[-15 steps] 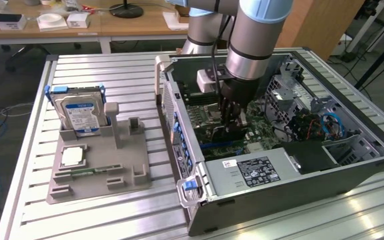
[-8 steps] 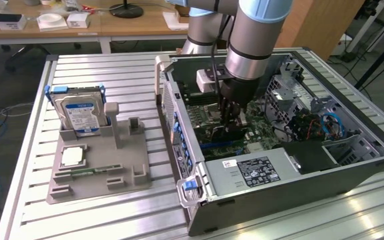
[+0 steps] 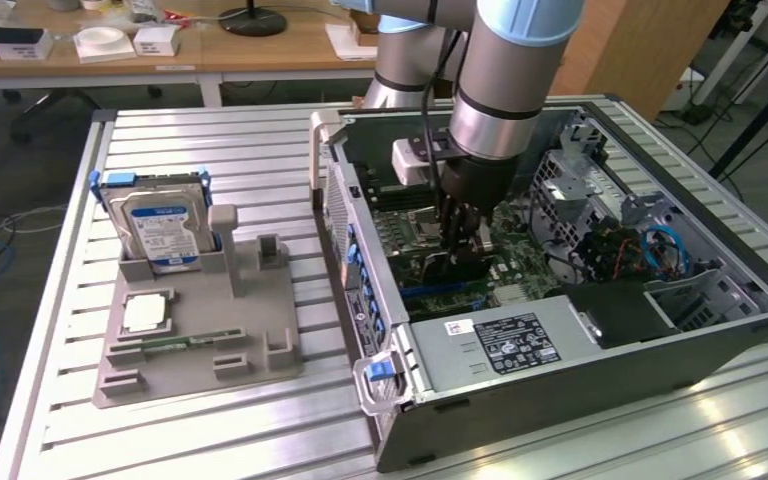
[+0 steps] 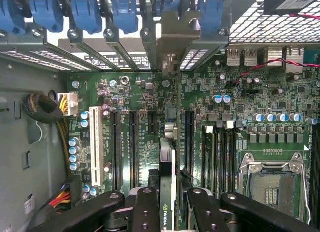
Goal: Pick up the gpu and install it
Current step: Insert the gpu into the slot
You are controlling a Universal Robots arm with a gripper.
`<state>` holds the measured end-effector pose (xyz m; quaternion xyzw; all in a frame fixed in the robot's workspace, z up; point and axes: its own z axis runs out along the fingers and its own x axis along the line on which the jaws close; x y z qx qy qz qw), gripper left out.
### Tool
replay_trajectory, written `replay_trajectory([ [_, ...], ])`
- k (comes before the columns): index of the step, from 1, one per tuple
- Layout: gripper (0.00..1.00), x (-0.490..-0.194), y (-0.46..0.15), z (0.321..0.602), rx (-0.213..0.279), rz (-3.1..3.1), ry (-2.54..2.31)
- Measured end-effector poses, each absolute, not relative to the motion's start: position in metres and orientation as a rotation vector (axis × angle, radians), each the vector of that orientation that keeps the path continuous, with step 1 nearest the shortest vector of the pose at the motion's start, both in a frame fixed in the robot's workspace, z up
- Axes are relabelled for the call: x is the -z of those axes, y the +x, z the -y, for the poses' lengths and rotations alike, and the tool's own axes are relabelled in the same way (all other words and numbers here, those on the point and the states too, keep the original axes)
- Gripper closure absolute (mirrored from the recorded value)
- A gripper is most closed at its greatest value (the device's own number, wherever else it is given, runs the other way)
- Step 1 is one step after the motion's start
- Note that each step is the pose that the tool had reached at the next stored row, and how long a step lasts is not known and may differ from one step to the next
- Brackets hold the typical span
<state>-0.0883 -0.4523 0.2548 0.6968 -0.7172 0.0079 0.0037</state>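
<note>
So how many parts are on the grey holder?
3: a hard drive upright at the far end, a square chip flat in the middle, a memory stick lying near the front. More may hide behind the drive.

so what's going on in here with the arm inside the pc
The robot arm is inside the open computer case with its gripper closed on the gpu. The card stands on edge over the expansion slots of the motherboard, its metal bracket toward the case's rear openings. Whether it is fully seated cannot be told.
</note>
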Motion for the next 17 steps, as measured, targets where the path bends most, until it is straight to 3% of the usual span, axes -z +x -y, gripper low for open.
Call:
replay_trajectory([
  [17,0.74,-0.251,-0.0881,0.4489,-0.024,2.247,2.184],
])
